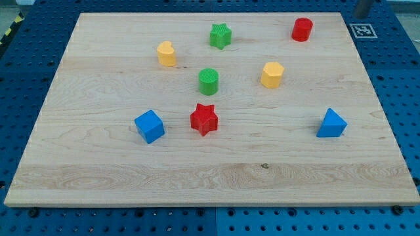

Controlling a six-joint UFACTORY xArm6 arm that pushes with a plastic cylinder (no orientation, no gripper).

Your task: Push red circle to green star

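The red circle (pixel 302 29) stands near the board's top right. The green star (pixel 221 36) stands to its left near the top middle, with bare wood between the two. A short piece of grey rod shows at the view's top right edge, and my tip (pixel 360 14) sits just off the board's top right corner. It is to the right of the red circle and slightly above it, and touches no block.
On the wooden board (pixel 98 177) are a yellow heart-like block (pixel 167 54), a green circle (pixel 209 81), a yellow hexagon (pixel 272 75), a red star (pixel 203 118), a blue cube (pixel 149 126) and a blue triangle (pixel 332 123). A marker tag (pixel 363 30) lies off the top right corner.
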